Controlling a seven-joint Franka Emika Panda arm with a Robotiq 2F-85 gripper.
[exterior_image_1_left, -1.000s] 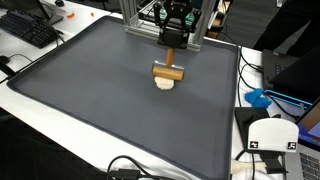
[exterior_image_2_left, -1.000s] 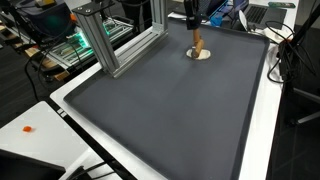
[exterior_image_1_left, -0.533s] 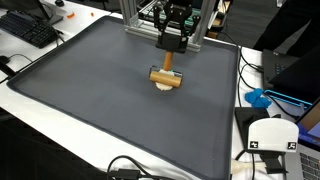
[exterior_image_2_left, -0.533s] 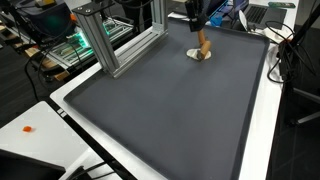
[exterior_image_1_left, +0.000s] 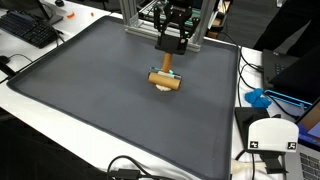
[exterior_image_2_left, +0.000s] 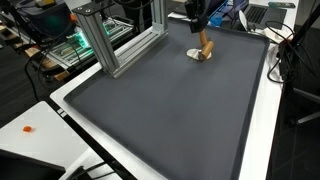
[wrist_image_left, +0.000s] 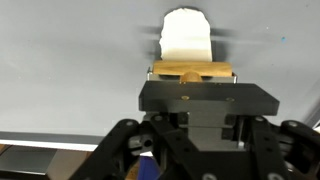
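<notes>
A wooden roller tool (exterior_image_1_left: 166, 79) with a short upright handle (exterior_image_1_left: 168, 63) rests on a small white flat piece (exterior_image_1_left: 163, 87) at the far middle of the dark grey mat (exterior_image_1_left: 100, 100). My gripper (exterior_image_1_left: 170, 46) hangs straight above it, shut on the top of the handle. In the other exterior view the handle (exterior_image_2_left: 204, 45) leans under the gripper (exterior_image_2_left: 198, 22) onto the white piece (exterior_image_2_left: 197, 56). The wrist view has the wooden bar (wrist_image_left: 190, 72) just beyond the gripper (wrist_image_left: 192, 88) and the white piece (wrist_image_left: 187, 38) past it.
An aluminium frame (exterior_image_1_left: 140, 20) (exterior_image_2_left: 100, 40) stands on the mat's far edge right behind the gripper. A keyboard (exterior_image_1_left: 30, 28), a blue object (exterior_image_1_left: 258, 98) and a white device (exterior_image_1_left: 270, 135) lie off the mat. Cables run along the near edge (exterior_image_1_left: 130, 168).
The gripper has shifted a little and the roller has moved slightly over the white piece, its handle now leaning more. The grip has not changed.
</notes>
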